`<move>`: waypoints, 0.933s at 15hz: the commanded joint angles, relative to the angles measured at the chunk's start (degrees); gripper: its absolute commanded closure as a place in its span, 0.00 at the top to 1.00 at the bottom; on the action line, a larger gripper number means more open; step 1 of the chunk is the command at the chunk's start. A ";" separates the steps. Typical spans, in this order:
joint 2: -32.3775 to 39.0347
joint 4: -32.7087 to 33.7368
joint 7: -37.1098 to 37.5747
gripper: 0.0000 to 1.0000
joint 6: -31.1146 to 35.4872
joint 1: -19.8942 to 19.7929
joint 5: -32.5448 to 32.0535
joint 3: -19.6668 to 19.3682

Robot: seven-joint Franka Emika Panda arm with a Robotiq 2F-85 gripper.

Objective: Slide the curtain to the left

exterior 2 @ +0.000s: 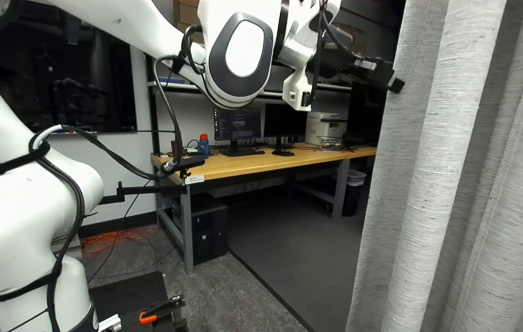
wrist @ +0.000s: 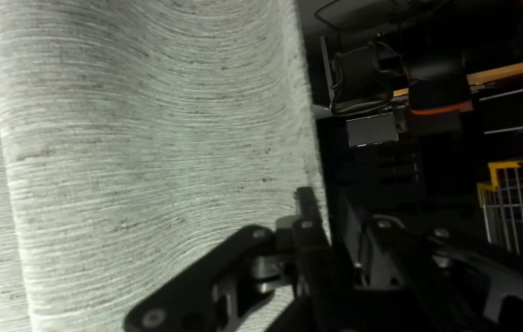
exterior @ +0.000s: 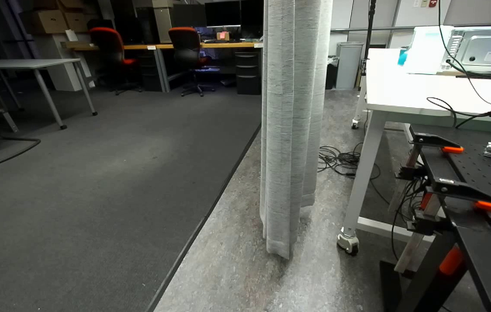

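The pale grey-white pleated curtain hangs in both exterior views, as a narrow bunch point(exterior: 291, 130) and as wide folds point(exterior 2: 446, 166). In the wrist view the curtain point(wrist: 160, 138) fills the left half, its free edge running down to my gripper point(wrist: 328, 198). The fingers are apart, with a narrow gap. One finger lies in front of the fabric; the curtain's edge shows just inside that finger and dark background shows beyond it. In an exterior view my gripper point(exterior 2: 388, 80) is at the curtain's near edge. Whether it touches the fabric I cannot tell.
A wooden desk point(exterior 2: 266, 163) with monitors stands behind the arm. A white wheeled table point(exterior: 427, 93) and a black table with clamps point(exterior: 479, 225) stand beside the curtain. Cables point(exterior: 345, 160) lie on the floor. A yellow-edged rack point(wrist: 520, 184) shows in the wrist view.
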 commanded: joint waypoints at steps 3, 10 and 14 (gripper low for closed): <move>-0.72 -1.08 -4.79 0.00 -3.56 14.37 4.88 -9.84; -14.27 -6.80 -7.36 0.01 -9.36 28.64 8.03 -15.35; -23.64 -10.69 -6.15 0.01 -12.20 31.57 8.49 -7.29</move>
